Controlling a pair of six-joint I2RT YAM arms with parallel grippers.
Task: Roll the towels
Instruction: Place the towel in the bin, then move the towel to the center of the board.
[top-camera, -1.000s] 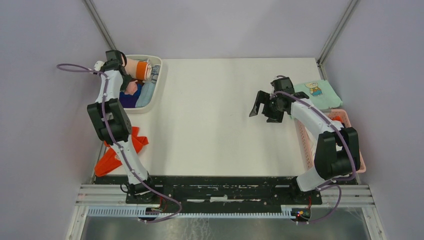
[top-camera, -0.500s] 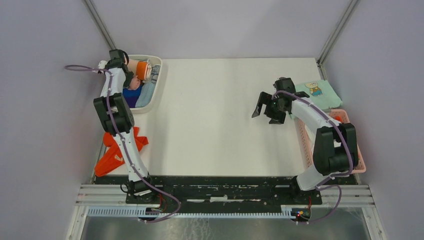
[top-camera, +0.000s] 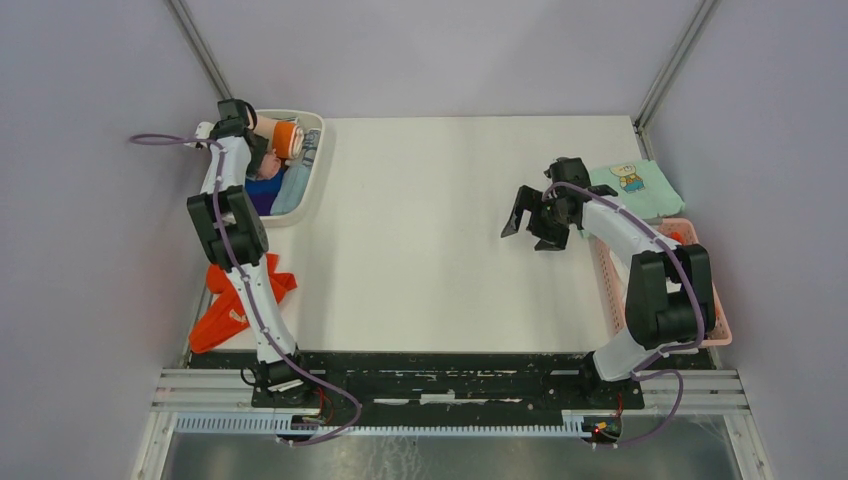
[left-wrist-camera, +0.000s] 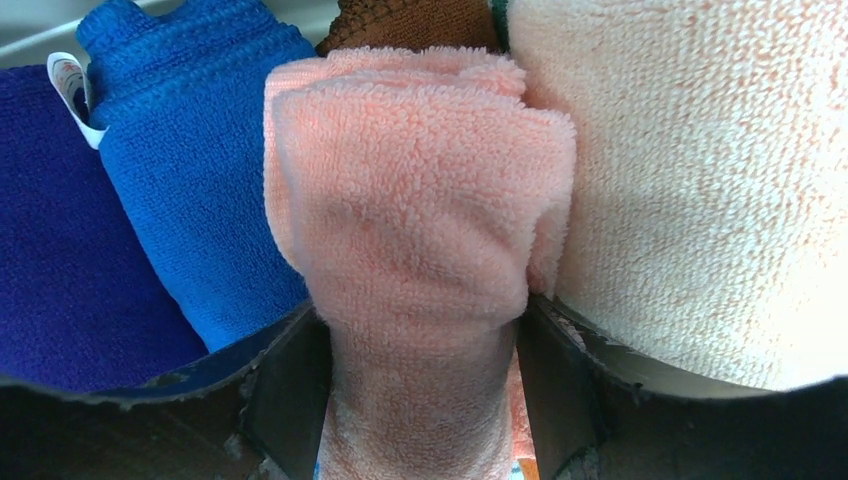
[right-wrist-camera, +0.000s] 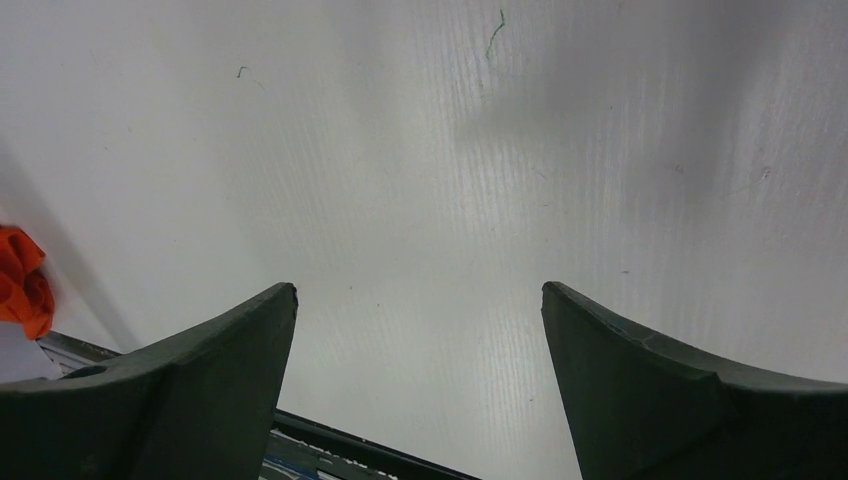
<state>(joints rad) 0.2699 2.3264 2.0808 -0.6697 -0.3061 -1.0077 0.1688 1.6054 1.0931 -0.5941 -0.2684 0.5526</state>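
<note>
left jaws flank the rolled pink towel (left-wrist-camera: 410, 200) in our bin (top-camera: 318, 165), can't tell if they grip; right jaws gape empty. if fibres snag on retreat, we unroll it.

**Even, bright lighting; wrist views go soft at the near edge.**
Top view: diffuse overhead light, white surface (top-camera: 430, 230) evenly bright, faint shadows beside the arms. Left wrist view: pink towel (left-wrist-camera: 420, 220) sharp in its pile; cream cloth (left-wrist-camera: 700, 180) overexposed toward the lower right; fingers (left-wrist-camera: 285, 400) dark, out of focus. Right wrist view: grey shadow crosses the surface at top right; fingers (right-wrist-camera: 200, 390) underexposed.
</note>
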